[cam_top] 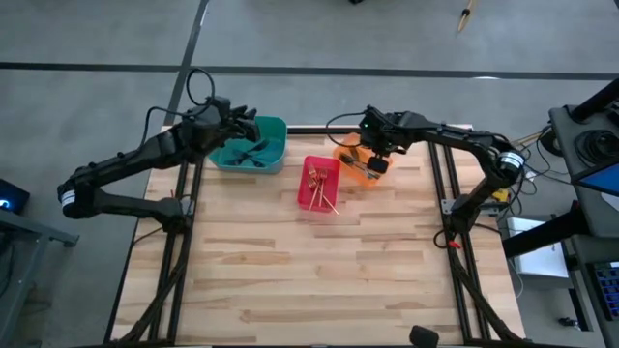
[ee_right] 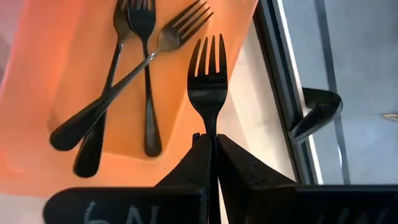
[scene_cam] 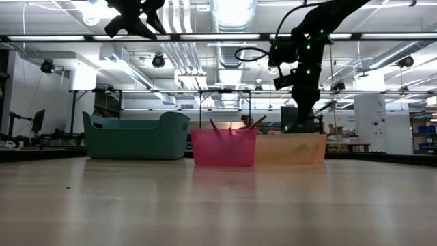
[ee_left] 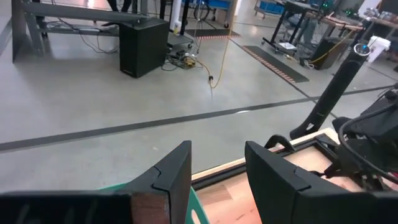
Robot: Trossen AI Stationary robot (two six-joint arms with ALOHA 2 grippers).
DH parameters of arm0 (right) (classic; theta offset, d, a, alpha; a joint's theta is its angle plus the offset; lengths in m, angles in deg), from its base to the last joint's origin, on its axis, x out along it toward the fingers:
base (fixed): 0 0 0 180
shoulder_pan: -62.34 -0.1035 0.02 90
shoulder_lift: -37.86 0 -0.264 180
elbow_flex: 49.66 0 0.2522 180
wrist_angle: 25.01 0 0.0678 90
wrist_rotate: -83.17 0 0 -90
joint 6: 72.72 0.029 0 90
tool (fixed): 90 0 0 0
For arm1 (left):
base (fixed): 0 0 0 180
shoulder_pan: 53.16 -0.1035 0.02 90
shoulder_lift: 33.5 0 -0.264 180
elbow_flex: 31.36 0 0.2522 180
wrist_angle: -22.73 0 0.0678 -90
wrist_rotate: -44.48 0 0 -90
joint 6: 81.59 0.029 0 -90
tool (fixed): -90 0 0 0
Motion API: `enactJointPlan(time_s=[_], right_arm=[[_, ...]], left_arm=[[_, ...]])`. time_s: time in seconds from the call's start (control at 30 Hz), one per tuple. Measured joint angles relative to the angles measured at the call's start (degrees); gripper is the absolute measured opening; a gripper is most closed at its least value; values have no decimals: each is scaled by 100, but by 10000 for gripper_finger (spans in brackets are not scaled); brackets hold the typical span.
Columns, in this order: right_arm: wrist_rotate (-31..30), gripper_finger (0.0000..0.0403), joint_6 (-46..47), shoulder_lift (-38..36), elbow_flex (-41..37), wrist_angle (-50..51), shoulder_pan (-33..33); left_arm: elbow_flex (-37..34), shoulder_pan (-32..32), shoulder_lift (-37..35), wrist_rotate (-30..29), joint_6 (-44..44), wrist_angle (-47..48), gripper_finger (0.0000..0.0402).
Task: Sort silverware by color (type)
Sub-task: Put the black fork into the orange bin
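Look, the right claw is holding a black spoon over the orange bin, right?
Not a spoon. The right wrist view shows the right claw shut on a black fork, prongs plain to see. It does hang over the orange bin, where three more black forks lie.
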Motion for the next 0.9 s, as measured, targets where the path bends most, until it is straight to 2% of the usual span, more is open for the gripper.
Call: enactJointPlan(time_s=[0.27,0.47,0.7,0.9], right_arm=[[-96,9,-482,537,32,-279,-15],[-465,9,-528,839,263,12,-90],[-414,11,-709,855,414,-137,-90],[-122,41,-601,855,423,-134,-90]], left_arm=[[-4,-2,0,-1,131,84,130],[-7,0,0,-1,100,86,130],[-9,-1,9,-4,92,86,130],[-11,-2,9,-9,91,125,130]])
